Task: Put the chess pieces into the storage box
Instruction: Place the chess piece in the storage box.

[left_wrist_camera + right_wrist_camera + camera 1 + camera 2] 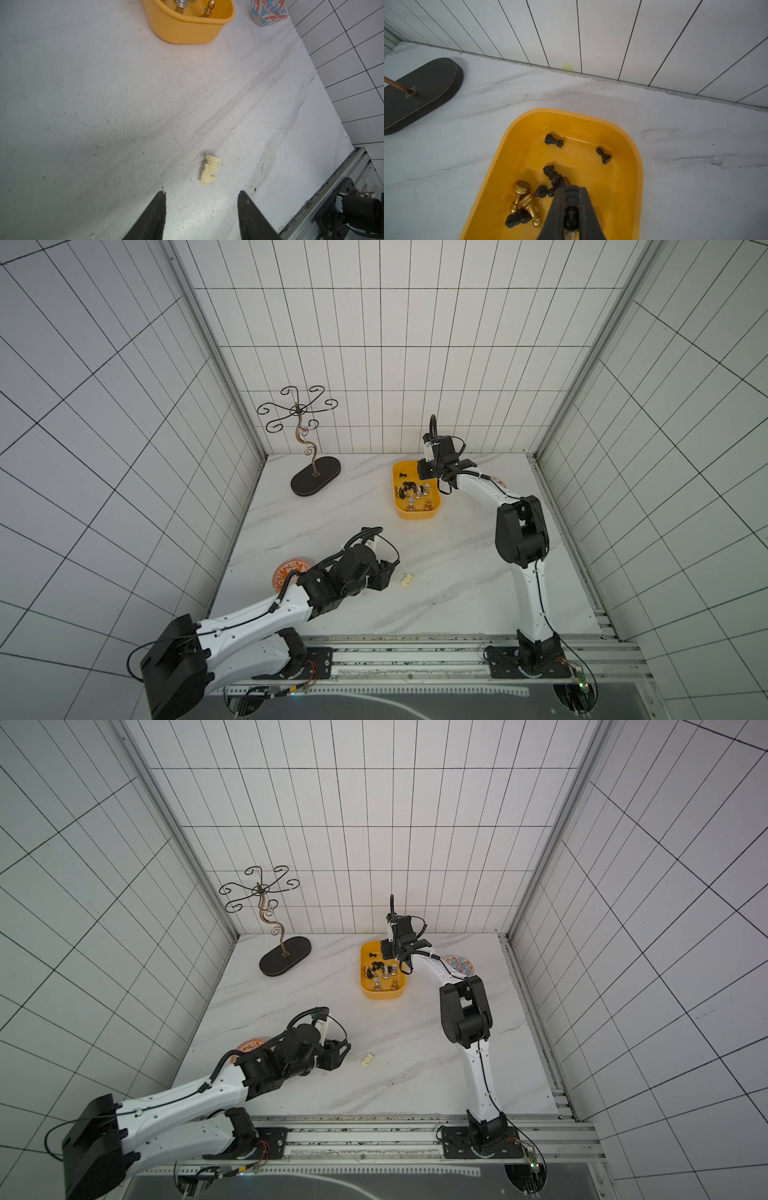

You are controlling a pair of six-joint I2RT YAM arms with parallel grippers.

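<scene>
A cream-white chess piece (407, 580) (367, 1060) lies on its side on the marble table, alone. My left gripper (201, 194) hangs open just short of it, nothing between its fingers; the piece (209, 169) lies ahead of the gap. The yellow-orange storage box (415, 514) (382, 994) (500, 166) stands at the back right and holds several black, gold and silver pieces (523, 199). My right gripper (572, 188) hovers over the box, shut on a small black chess piece (571, 216).
A curly metal stand (309, 439) on a dark oval base (421, 91) stands at the back left. A red-and-blue patterned bowl (457, 965) (268, 12) sits right of the box. An orange patterned dish (286, 572) lies under the left arm. Tiled walls enclose three sides.
</scene>
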